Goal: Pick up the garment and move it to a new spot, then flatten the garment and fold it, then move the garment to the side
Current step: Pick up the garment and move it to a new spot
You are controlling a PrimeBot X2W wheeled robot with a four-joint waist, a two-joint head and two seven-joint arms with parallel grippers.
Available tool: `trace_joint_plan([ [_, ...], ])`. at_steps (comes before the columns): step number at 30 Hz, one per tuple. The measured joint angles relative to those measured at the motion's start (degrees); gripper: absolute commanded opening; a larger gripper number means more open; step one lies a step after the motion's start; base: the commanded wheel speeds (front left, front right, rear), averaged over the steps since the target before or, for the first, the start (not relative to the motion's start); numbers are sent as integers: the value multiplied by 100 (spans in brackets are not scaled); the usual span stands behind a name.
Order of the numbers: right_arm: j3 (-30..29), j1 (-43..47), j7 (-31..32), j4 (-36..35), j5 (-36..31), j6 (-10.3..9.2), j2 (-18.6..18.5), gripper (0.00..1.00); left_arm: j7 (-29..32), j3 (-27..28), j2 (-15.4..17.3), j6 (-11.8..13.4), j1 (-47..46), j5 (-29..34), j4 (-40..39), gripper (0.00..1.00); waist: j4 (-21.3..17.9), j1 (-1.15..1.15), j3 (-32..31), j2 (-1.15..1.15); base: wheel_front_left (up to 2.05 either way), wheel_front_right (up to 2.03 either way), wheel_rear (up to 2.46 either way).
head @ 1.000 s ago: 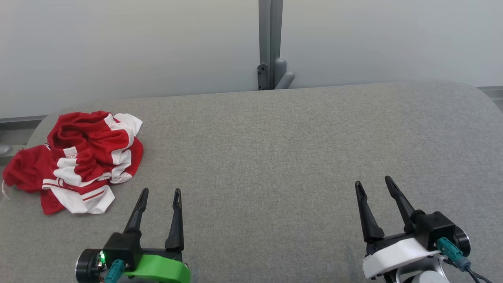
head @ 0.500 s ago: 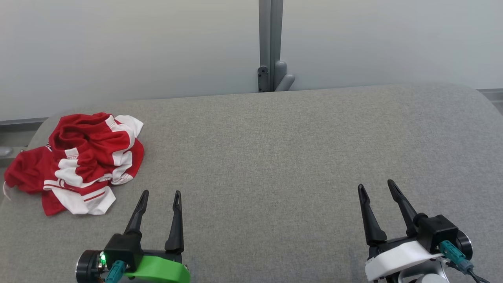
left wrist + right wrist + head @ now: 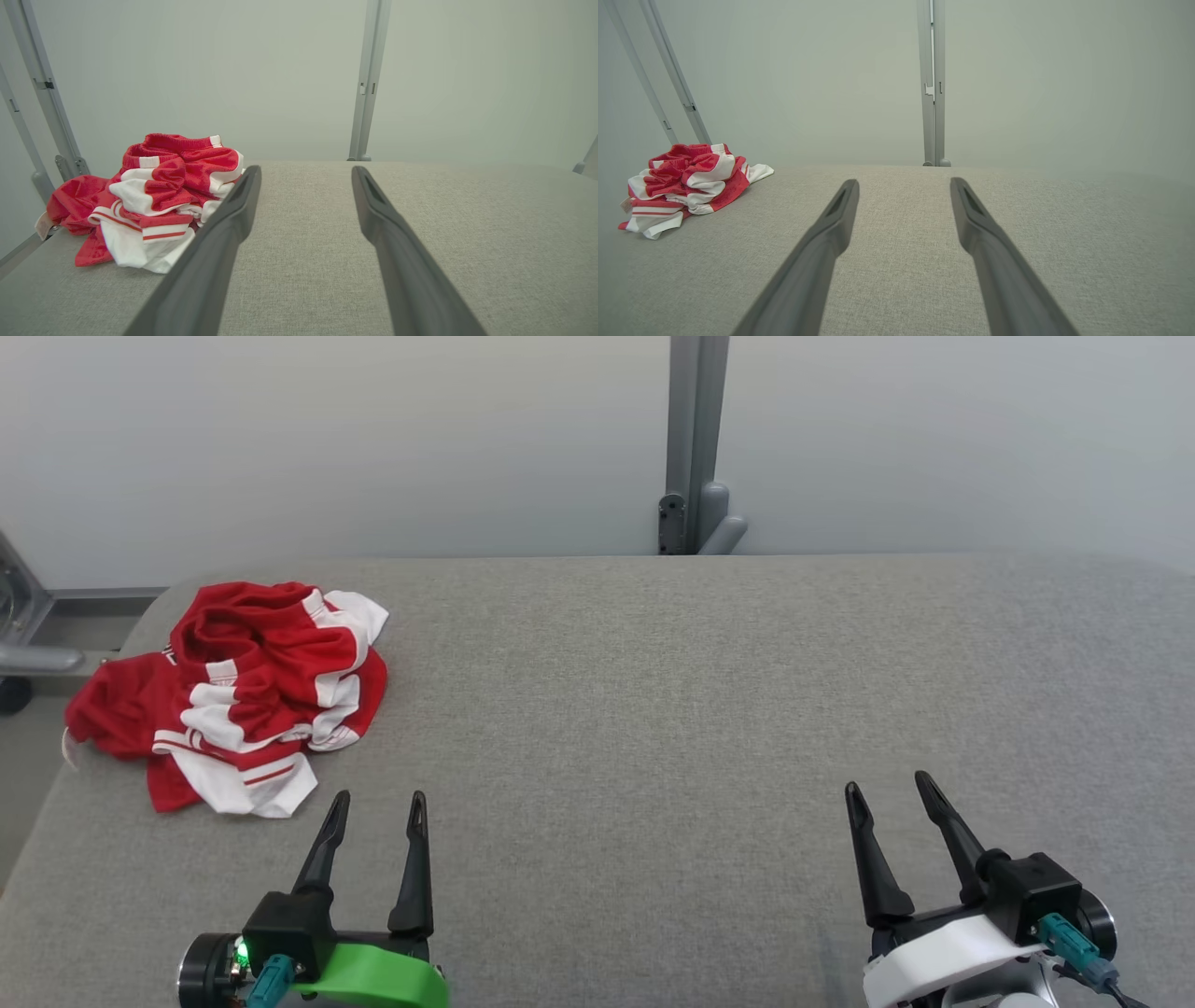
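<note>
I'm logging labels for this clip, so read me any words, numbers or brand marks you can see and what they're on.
None can be read.
The red-and-white garment has a pale tag at its edge: too small to read.

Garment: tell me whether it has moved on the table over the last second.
No. The garment and the grey post behind the table shifted right together in the head view, so the camera turned; the garment kept its place.
</note>
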Motion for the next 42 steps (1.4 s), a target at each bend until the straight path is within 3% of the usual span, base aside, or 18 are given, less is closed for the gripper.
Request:
trace_joint_plan([
  [29,246,-28,0,-14,-16,0,2,100,0,64,4,146,-22,-133,-162,100,1656,0,200,0,0,0,0],
  [34,289,-30,0,-14,-8,0,3,100,0,116,4,134,-80,-125,-148,100,1816,0,208,0,0,0,0],
  [42,341,-121,0,-16,21,0,3,100,0,166,4,123,-359,-107,-62,100,1718,0,333,0,0,0,0],
])
